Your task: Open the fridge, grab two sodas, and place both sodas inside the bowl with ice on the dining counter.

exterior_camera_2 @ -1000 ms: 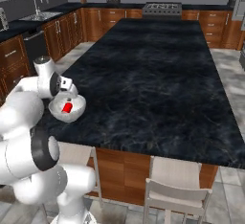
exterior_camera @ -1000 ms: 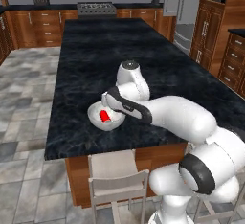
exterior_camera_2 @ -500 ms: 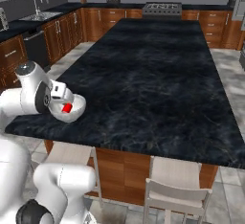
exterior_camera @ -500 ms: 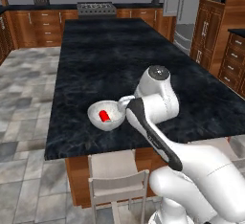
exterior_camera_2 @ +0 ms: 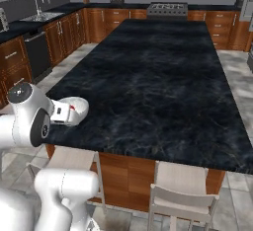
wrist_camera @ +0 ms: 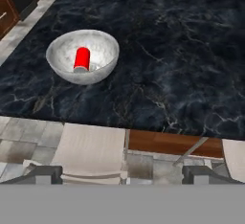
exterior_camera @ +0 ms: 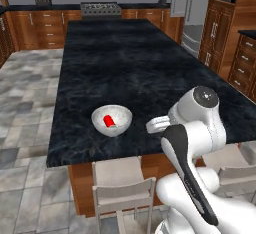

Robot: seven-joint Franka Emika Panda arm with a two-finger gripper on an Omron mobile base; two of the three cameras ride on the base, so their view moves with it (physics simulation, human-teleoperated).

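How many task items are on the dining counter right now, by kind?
Bowl with ice: 1, white bowl near the counter's near edge.
Red soda can: 1, red can lying inside the bowl.
Black cola bottle: 0 on the dining counter.
Total: 2
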